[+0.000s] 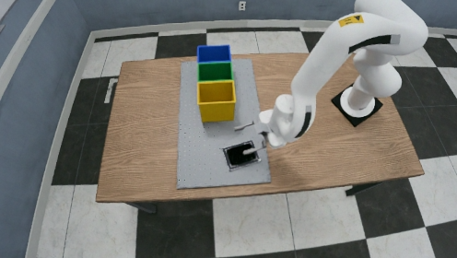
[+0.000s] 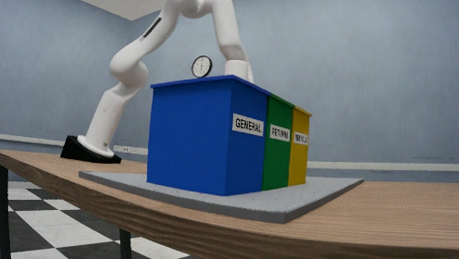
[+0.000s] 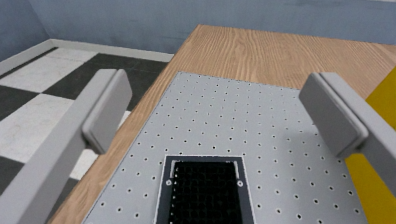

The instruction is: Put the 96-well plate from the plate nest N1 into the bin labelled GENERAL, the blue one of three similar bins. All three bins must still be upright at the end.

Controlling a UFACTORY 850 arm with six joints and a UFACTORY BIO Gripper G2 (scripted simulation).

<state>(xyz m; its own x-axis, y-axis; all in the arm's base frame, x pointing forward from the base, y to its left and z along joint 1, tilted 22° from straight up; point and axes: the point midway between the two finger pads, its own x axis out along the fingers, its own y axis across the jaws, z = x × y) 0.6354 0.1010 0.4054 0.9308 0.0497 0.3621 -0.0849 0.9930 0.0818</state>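
The black 96-well plate (image 1: 238, 156) (image 3: 205, 195) sits in the dark, light-edged nest (image 3: 163, 205) near the front of the grey board. My gripper (image 1: 241, 140) (image 3: 221, 114) is open and empty, its two fingers wide apart above the board. In the wrist view the plate lies low in the picture, between the fingers' lines and below their tips; its near end is cut off. The blue bin (image 1: 214, 54) (image 2: 190, 134), labelled GENERAL, stands upright at the far end of the row. The exterior view does not show the plate or the fingers.
The green bin (image 1: 216, 71) (image 2: 279, 159) stands upright between the blue bin and the yellow bin (image 1: 217, 111) (image 2: 298, 162) (image 3: 382, 185). The yellow bin, also upright, is nearest the nest and beside one finger in the wrist view. The perforated board (image 1: 193, 152) (image 2: 319, 201) (image 3: 200, 125) lies on the wooden table (image 1: 143, 138).
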